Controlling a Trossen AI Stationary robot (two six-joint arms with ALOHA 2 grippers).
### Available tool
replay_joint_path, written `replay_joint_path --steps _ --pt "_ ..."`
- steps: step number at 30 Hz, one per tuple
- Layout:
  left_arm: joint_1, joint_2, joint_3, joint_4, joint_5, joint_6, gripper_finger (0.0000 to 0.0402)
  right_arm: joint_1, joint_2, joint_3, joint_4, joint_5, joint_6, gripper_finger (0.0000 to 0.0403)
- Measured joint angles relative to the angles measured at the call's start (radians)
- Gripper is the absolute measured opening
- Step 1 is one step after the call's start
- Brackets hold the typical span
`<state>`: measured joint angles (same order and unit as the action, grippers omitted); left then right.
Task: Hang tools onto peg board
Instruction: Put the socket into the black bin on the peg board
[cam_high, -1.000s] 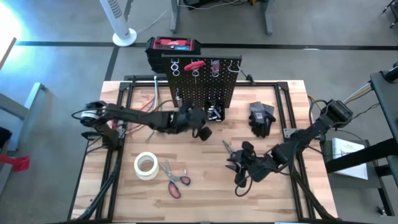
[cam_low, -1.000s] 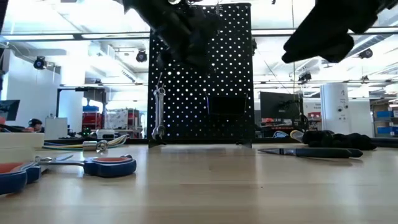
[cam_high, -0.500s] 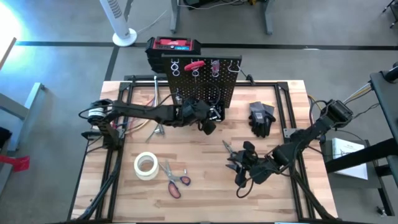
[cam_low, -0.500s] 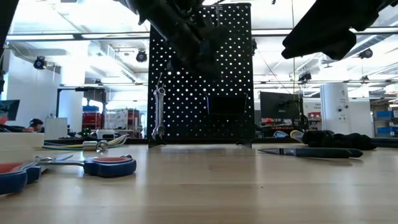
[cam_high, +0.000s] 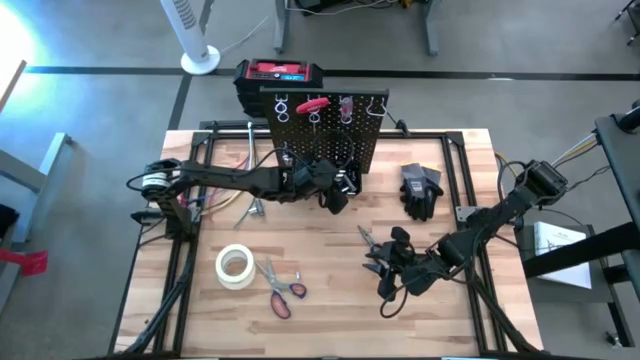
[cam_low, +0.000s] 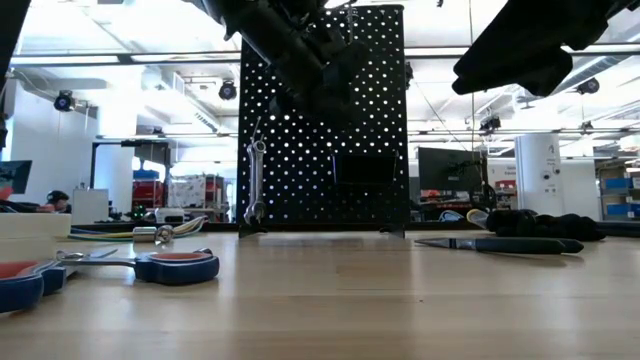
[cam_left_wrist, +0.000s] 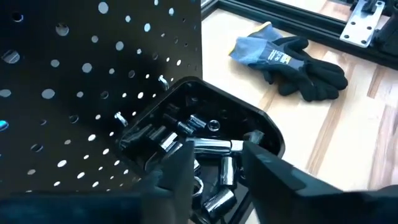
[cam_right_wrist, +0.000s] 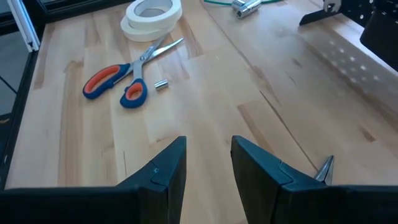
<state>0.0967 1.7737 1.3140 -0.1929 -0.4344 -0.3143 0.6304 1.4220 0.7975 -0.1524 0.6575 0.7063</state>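
The black peg board (cam_high: 325, 130) stands upright at the table's far middle. A wrench (cam_low: 256, 180) and a red clamp-like tool (cam_high: 312, 103) hang on it. Its small black bin (cam_left_wrist: 205, 124) holds several silver sockets. My left gripper (cam_left_wrist: 214, 152) hovers open just over the bin, slanting down toward the board. Red-handled scissors (cam_right_wrist: 124, 78) and one small socket (cam_right_wrist: 161, 84) lie on the table near the front left. Black-handled pliers (cam_high: 372, 240) lie beside my right gripper (cam_right_wrist: 208, 162), which is open over bare wood. My left gripper's fingertips stand at either end of a silver socket (cam_left_wrist: 214, 146) that lies level in the bin's mouth. I cannot tell whether they touch it.
A white tape roll (cam_high: 234, 265) lies by the scissors. A black glove (cam_high: 420, 188) lies right of the board, and a red-and-black toolbox (cam_high: 280, 75) stands behind it. Cables and a silver tool (cam_high: 250, 205) lie at the left. Black frame rails run along both table sides.
My left gripper has moved toward the table's far edge and a little to the right, up to the peg board's bin, and has slowed there. My right arm has kept still.
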Motion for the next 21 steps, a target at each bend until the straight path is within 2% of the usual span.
replay_joint_path --steps 5,9,14,21 --pt "-0.007 -0.003 0.0 -0.024 -0.001 0.017 0.0198 0.0 0.0 0.0 0.0 0.0 0.0 0.0114" --pt "-0.047 -0.017 -0.01 -0.104 -0.001 0.013 0.0223 0.003 0.0 0.0 0.0 0.0 0.0 0.0114" --pt "-0.148 -0.063 -0.087 -0.147 -0.001 -0.015 0.022 0.005 0.0 0.0 -0.005 0.0 -0.001 0.0114" --pt "-0.351 -0.189 -0.266 -0.163 0.001 -0.113 0.0191 0.005 0.0 0.0 -0.03 0.0 -0.012 0.0114"
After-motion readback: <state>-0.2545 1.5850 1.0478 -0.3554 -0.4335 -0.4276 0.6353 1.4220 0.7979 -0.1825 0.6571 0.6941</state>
